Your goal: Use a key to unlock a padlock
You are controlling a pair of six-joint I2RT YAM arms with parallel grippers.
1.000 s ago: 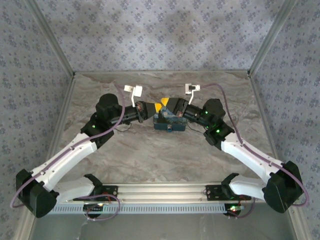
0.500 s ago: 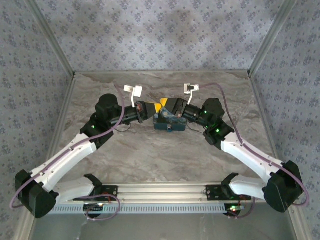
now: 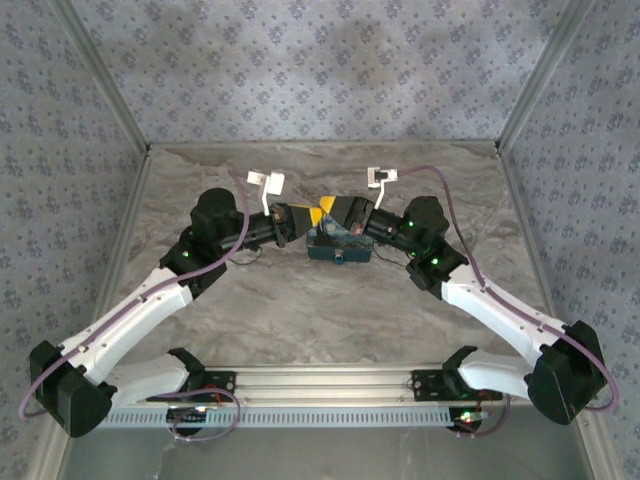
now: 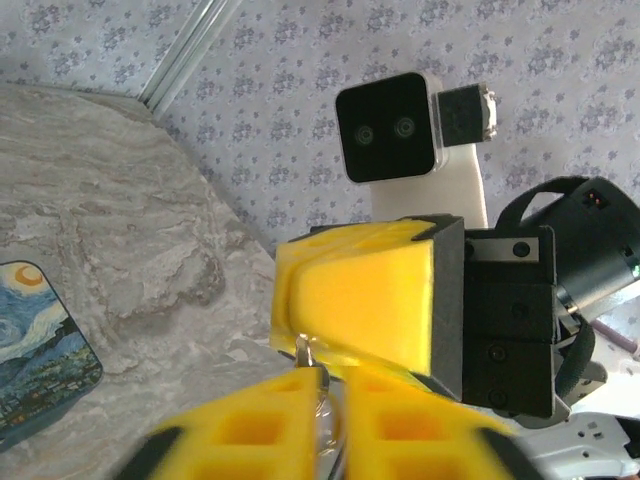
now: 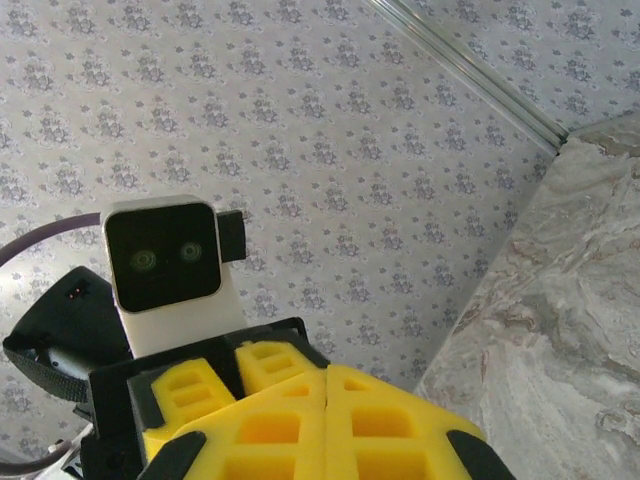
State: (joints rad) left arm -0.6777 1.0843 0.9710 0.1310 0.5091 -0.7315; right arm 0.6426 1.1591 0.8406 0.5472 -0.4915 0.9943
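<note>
Above the swirl-painted box (image 3: 340, 249), the left gripper (image 4: 330, 388) and the right gripper (image 5: 326, 405) are met tip to tip. The left fingers are pressed almost together on the key (image 4: 306, 350), whose thin silvery tip is poked out against the yellow pads of the right gripper. The right fingers are closed flush (what is pinched there, if anything, cannot be told). Compared with a second ago, the right gripper has been brought slightly nearer the left; the box is unmoved.
</note>
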